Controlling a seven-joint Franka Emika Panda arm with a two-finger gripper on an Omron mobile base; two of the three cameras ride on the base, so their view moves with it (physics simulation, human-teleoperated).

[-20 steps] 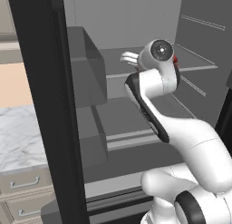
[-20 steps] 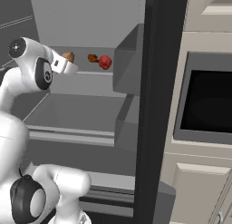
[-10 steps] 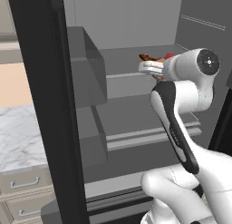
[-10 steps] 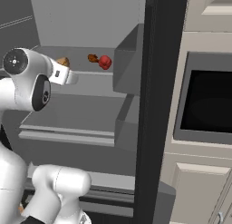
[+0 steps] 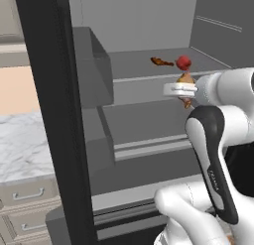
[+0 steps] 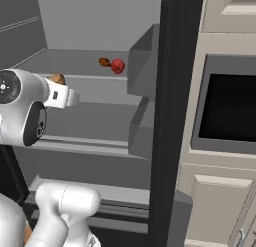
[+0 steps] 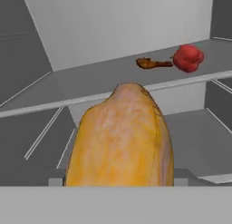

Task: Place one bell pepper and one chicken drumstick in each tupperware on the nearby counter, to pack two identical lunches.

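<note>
1. The gripper [image 5: 185, 90] is clenched on the golden-orange chicken drumstick [image 7: 121, 141], holding it in front of the open fridge [image 5: 144, 45].
2. In the hand view the golden-orange chicken drumstick sits at 6 o'clock, large and close, its narrower end pointing toward 12 o'clock.
3. In the left base view this piece peeks out at the gripper, at about 2 o'clock in the picture, in front of the upper fridge shelf [image 5: 134, 65].
4. On that upper shelf lie a dark brown chicken drumstick [image 7: 149, 63] and a red bell pepper [image 7: 188, 57], just beside each other.
5. In the hand view both lie at about 1 o'clock from the held piece, the pepper to the right of the brown drumstick.
6. A strip of white marble counter [image 5: 20, 145] shows at 9 o'clock in the left base view, above beige drawers [image 5: 22, 194].
</note>
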